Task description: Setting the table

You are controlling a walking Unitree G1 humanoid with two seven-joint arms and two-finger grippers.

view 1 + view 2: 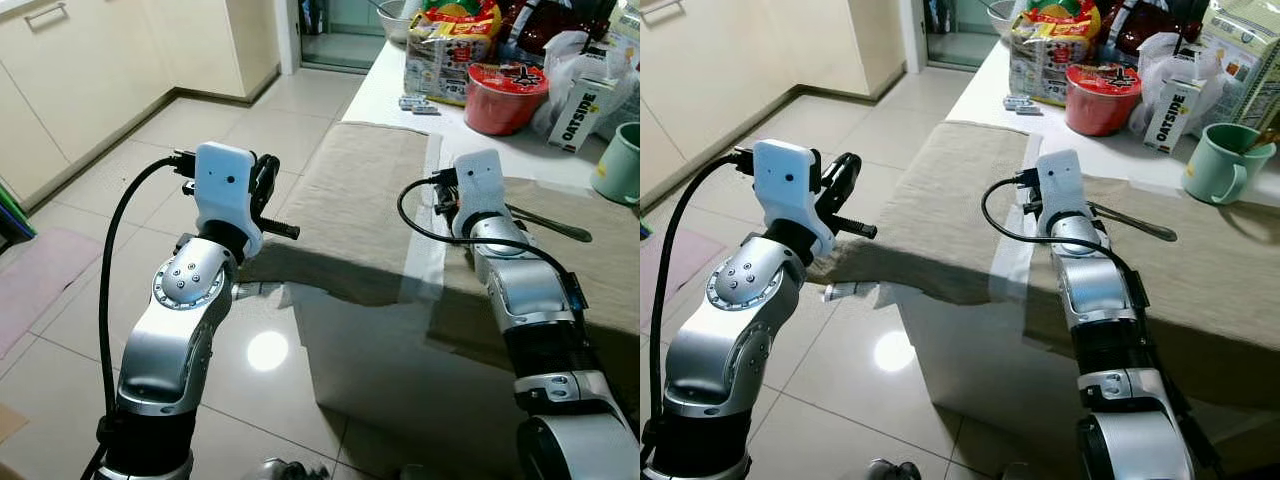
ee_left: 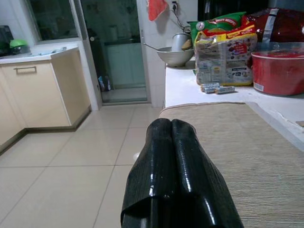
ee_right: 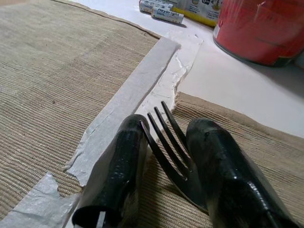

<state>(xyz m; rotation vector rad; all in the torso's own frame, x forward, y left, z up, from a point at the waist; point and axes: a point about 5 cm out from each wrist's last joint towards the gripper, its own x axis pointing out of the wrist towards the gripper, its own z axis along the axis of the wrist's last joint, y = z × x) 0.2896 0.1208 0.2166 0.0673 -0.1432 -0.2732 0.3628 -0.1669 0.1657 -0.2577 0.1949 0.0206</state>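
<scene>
Two woven mats (image 1: 370, 190) lay side by side on the white table (image 1: 385, 95), with a strip of pale tape (image 3: 128, 102) running along the gap between them. The right gripper (image 3: 166, 161) was low over the inner edge of the right-hand mat, its two black fingers (image 3: 116, 161) open around a dark fork (image 3: 173, 149) (the tines stuck out between the fingertips, pointing toward the tape and the red bowl). In the head views the fork's handle (image 1: 1135, 222) trailed out from behind the right wrist, lying across the mat. The left gripper (image 2: 172, 156) hung off the table's near corner, above the tiled floor (image 1: 200, 130), with its fingers pressed together and nothing between them.

Further back on the bare tabletop stood the red bowl (image 1: 505, 95), a carton (image 1: 1170, 115), a green mug (image 1: 1225, 160), some snack bags (image 1: 450, 40) and two small batteries (image 3: 161, 12), all well apart from the fork. Cream cabinets (image 1: 90, 70) lined the wall beyond the floor.
</scene>
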